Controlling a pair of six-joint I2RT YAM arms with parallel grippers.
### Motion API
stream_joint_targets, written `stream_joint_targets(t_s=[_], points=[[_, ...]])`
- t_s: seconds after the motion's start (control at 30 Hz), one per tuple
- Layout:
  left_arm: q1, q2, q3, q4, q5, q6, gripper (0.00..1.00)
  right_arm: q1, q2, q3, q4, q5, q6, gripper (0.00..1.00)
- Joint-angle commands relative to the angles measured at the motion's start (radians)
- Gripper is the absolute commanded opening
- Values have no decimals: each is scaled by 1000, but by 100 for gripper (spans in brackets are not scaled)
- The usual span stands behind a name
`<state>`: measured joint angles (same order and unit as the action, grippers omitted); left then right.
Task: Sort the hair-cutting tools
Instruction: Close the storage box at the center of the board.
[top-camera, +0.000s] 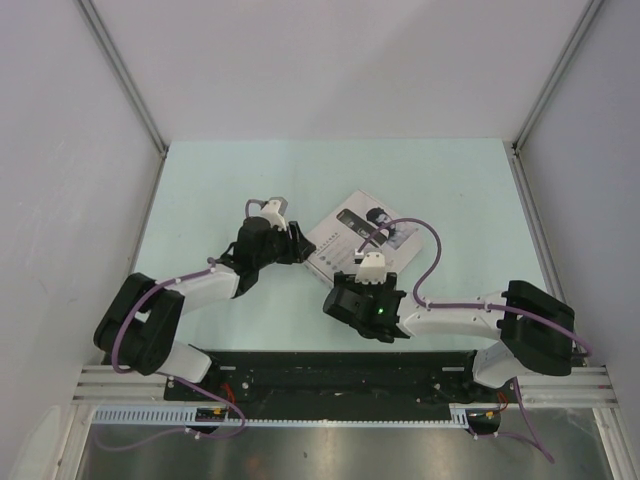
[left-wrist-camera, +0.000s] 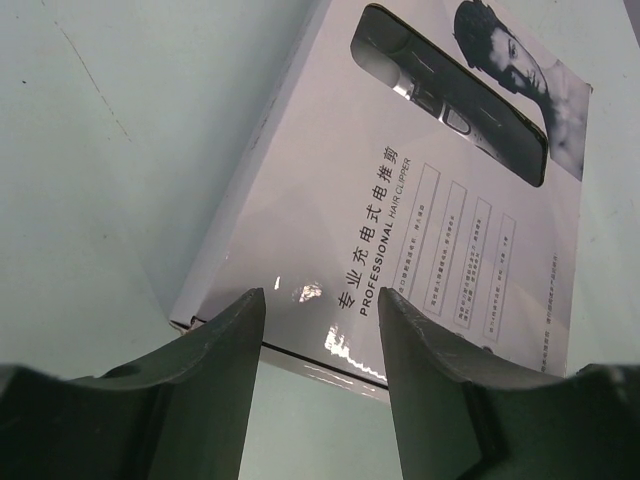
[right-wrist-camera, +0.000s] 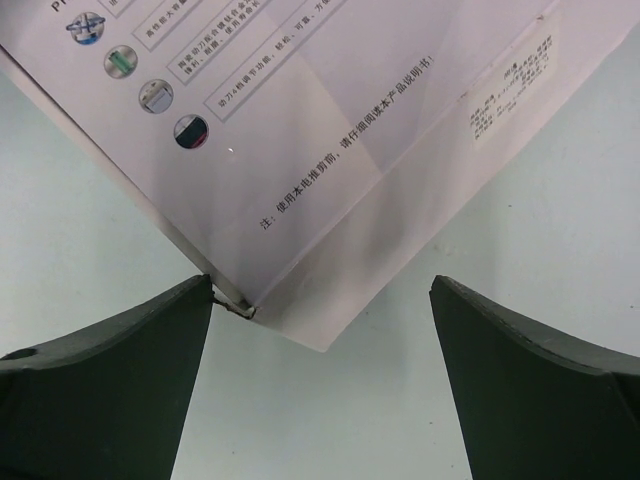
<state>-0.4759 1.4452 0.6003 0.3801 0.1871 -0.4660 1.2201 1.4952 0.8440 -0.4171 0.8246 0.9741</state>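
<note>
1. My left gripper: jaws partly open and holding nothing. It sits low over the table, left of centre, aimed at the left short edge of the box.
2. Box: flat and white with its printed lid shut. It lies at an angle near the middle of the table.
3. Clipper: a slim black-and-silver shape in a dark panel on the lid. I cannot tell whether that panel is a window or print.
4. Comb guards, cable, brush: none in view on the table. I judge they are inside the box.
5. My right gripper: jaws spread wide and holding nothing. The near corner of the box lies between them, and my left finger is just beside that corner.
6. Progress: nothing is laid out or sorted. Opening the lid comes first, as I judge it, and every tool remains.
7. Room: there is bare table left of the box up to the left wall, and along the far edge. There is also bare table on the right toward the right wall. The near strip is crowded by both my arms.
</note>
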Motion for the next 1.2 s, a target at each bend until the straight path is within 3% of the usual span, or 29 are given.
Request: stream_joint_targets(t_s=[0.0,0.63,1.17], points=[[-6,24,-11,-4,-20,15,56,-7,-19,12,-108,70,-1,94],[-12,47,-5,-1,-26,15,56,-1,-33,-5,-94,39,-55,89],[-13,49,-11,5,-23,17,55,-19,-194,-158,38,-61,-190,81]])
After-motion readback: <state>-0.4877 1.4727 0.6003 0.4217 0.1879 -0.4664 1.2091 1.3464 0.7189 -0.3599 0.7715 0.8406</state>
